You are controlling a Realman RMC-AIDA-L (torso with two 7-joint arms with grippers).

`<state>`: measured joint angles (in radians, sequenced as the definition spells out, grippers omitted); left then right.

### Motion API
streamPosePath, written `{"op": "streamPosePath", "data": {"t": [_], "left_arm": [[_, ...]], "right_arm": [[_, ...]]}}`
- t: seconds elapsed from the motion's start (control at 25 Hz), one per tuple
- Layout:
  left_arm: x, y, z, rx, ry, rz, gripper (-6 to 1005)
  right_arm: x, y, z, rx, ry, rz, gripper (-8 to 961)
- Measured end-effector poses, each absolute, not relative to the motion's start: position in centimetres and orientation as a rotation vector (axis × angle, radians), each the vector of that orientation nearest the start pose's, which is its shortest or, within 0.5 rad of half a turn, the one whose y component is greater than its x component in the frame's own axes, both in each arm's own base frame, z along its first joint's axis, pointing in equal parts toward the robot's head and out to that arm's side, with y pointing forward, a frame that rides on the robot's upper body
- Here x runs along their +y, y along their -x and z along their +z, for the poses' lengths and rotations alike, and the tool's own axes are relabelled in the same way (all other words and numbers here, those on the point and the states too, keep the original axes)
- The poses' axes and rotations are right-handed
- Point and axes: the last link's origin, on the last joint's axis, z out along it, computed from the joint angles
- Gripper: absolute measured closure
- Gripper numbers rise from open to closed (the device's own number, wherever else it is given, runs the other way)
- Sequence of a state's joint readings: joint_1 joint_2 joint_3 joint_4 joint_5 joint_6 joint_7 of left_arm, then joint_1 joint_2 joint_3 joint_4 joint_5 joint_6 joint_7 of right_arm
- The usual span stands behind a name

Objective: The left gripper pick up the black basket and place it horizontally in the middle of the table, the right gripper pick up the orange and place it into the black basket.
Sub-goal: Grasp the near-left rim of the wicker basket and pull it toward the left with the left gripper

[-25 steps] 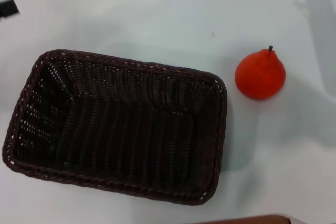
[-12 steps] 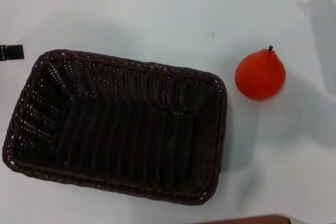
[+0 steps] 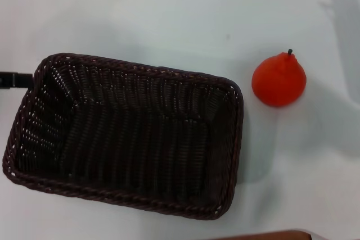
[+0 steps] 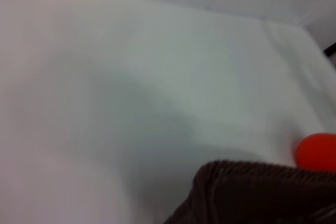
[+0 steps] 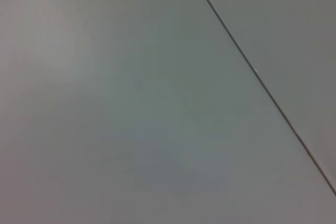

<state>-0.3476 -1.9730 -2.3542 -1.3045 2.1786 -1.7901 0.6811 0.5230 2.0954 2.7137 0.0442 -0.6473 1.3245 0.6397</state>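
The black basket (image 3: 129,133) is a large dark woven basket lying on the white table (image 3: 169,15), left of centre in the head view. Its rim also shows in the left wrist view (image 4: 262,192). The orange (image 3: 279,79) stands on the table to the right of the basket, apart from it, and shows in the left wrist view (image 4: 316,151) too. Only the tip of my left gripper (image 3: 14,80) shows, a thin black bar at the left edge of the head view, next to the basket's far left corner. My right gripper is out of view.
A brown edge (image 3: 264,235) shows at the bottom of the head view. The right wrist view shows only plain white surface with a thin dark seam (image 5: 262,85).
My left gripper's tip has moved down along the left edge of the head view toward the basket's far left corner. The basket and the orange have not moved.
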Motion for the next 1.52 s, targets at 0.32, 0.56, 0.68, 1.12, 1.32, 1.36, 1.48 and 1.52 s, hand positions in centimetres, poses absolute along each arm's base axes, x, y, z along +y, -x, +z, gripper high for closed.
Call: {"op": "streamPosePath", "data": {"t": [0.32,0.56,0.68,1.12,1.32,1.36,1.48,1.52], "left_arm": [[30.1,27.1,9.8,-1.621,2.388,-0.144,218],[30.3,26.7,8.6,-1.629,2.407,-0.071,228],[30.4,26.7,8.1,-1.628,2.398,-0.036,238],[30.7,26.8,7.5,-1.629,2.377,0.028,278],[30.8,26.9,7.5,-1.627,2.372,0.023,408],[30.7,26.9,7.4,-1.627,2.372,0.022,449],[30.7,26.8,7.3,-1.629,2.372,0.018,579],[30.7,26.8,7.3,-1.628,2.371,0.017,627]], "right_arm": [[34.4,-34.3,5.7,-1.185,0.821,-1.539,234],[34.5,-34.3,5.7,-1.183,0.825,-1.537,234],[34.4,-34.5,5.7,-1.174,0.829,-1.541,234],[34.2,-35.0,5.9,-1.157,0.851,-1.558,235],[34.2,-35.1,5.8,-1.156,0.858,-1.561,235],[34.3,-35.1,5.9,-1.155,0.86,-1.562,235],[34.3,-35.2,5.9,-1.143,0.865,-1.567,235],[34.3,-35.3,6.0,-1.139,0.867,-1.568,235]]}}
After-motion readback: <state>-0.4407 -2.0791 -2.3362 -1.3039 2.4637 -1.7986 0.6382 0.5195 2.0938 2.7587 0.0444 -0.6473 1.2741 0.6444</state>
